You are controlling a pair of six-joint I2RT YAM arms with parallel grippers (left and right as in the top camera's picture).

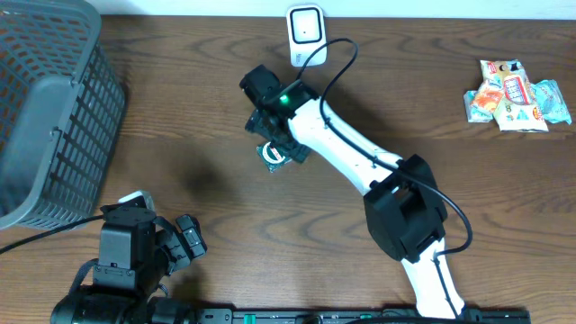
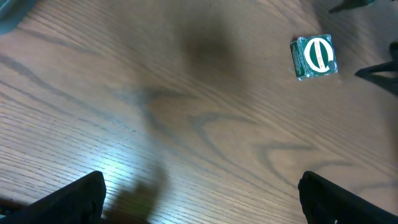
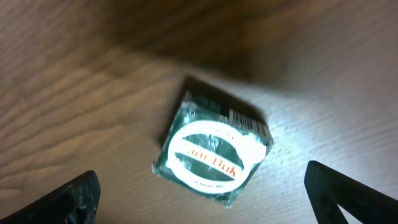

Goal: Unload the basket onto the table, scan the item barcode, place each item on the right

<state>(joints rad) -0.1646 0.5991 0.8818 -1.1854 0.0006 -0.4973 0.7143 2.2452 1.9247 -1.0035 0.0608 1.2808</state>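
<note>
The item, a small green packet point(image 3: 211, 152) with a white oval label, lies flat on the wooden table; a barcode strip shows on its upper right edge. My right gripper point(image 3: 205, 203) hangs open just above it, with one finger on each side and neither touching. In the overhead view the packet point(image 1: 272, 156) sits under the right gripper point(image 1: 280, 144), below the white scanner point(image 1: 305, 27) at the table's back edge. My left gripper point(image 1: 164, 219) is open and empty at the front left. Its wrist view shows the packet point(image 2: 314, 57) far off.
A grey mesh basket point(image 1: 54, 117) fills the left side of the table. A pile of colourful snack packets point(image 1: 517, 95) lies at the back right. A black cable point(image 1: 337, 63) loops over the right arm point(image 1: 346, 148).
</note>
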